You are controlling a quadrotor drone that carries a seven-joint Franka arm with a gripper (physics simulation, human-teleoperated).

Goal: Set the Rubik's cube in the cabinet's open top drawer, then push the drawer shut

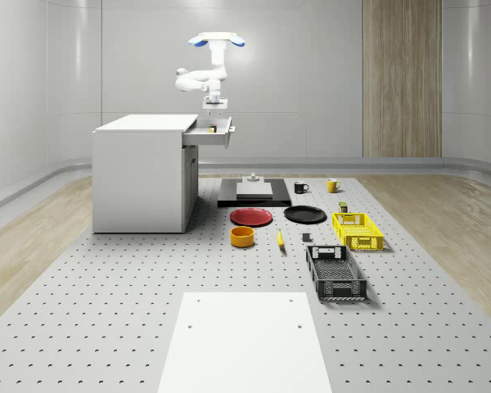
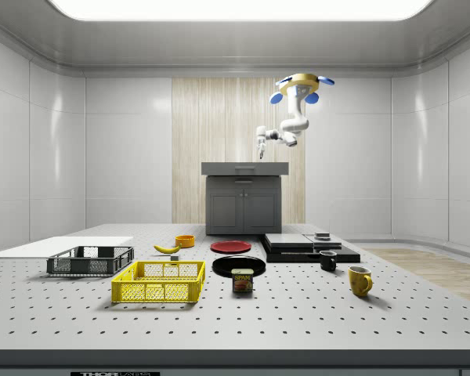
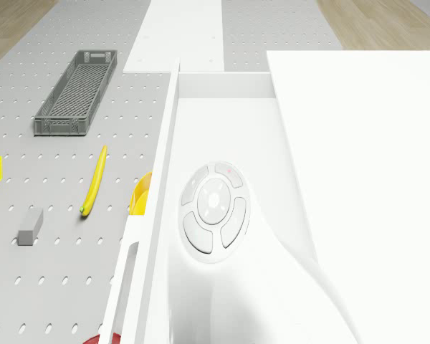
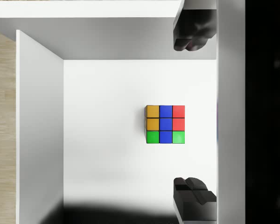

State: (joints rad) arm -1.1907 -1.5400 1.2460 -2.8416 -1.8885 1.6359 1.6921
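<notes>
Wrist view, frame centre-right: Rubik's cube lies free on the drawer floor, so drop looks done. Gripper spread wide above it, holding nothing. Further back, whole-scene view upper centre: robot arm hangs over the cabinet, drawer not yet shut.

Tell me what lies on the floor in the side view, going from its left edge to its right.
Grey crate → yellow crate → can → black mug → yellow mug.
</notes>
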